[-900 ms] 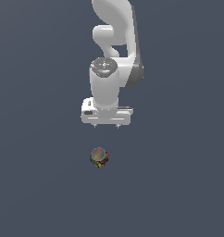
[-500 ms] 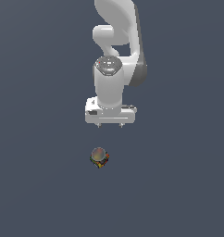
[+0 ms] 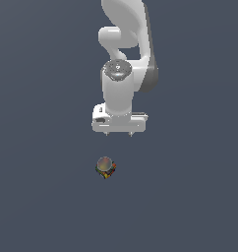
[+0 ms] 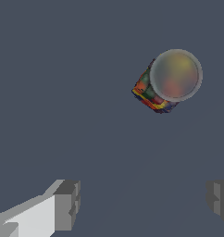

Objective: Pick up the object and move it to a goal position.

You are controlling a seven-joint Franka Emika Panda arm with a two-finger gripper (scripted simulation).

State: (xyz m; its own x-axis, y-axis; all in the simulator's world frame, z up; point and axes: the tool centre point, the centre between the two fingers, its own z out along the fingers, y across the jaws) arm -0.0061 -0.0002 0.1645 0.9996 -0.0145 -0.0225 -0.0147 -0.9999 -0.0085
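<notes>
wrist view: tiny multicoloured object [image 4: 161, 88] with translucent greyish rounded top.

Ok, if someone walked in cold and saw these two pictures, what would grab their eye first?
Probably the white arm hanging down the middle of the exterior view, its gripper open above a plain dark grey floor. Next, the tiny multicoloured block with its greyish rounded top, alone on the floor below the gripper, untouched; the wrist view shows it off beyond the fingers.
</notes>
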